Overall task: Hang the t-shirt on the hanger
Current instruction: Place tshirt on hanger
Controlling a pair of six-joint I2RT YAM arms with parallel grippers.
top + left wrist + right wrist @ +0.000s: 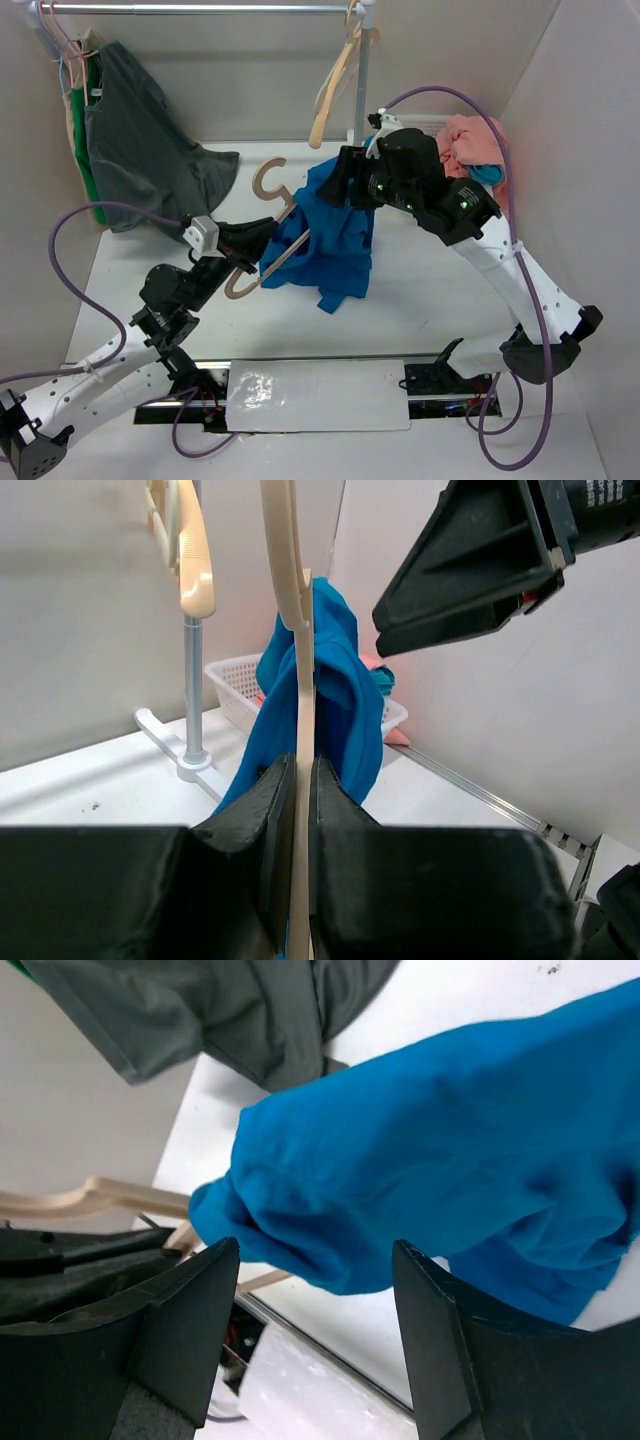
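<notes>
My left gripper (264, 246) is shut on the shoulder of the brownish-tan hanger (268, 182), holding it tilted above the table. In the left wrist view the shoulder (298, 710) stands pinched between the closed jaws of that gripper (302, 768). The royal-blue t-shirt (335, 245) hangs bunched over the hanger's right part and also shows in the left wrist view (345, 695). My right gripper (338, 183) is open just above the shirt's top. In the right wrist view its jaws (315, 1255) stand wide apart with the blue cloth (430, 1150) just beyond them, not pinched.
A dark grey shirt (140, 150) hangs from the rail (200, 8) at the back left. A cream hanger (335, 90) hangs by the rack post (362, 95). A white basket (235, 685) with salmon-pink cloth (470, 145) stands at the back right. White walls enclose the table.
</notes>
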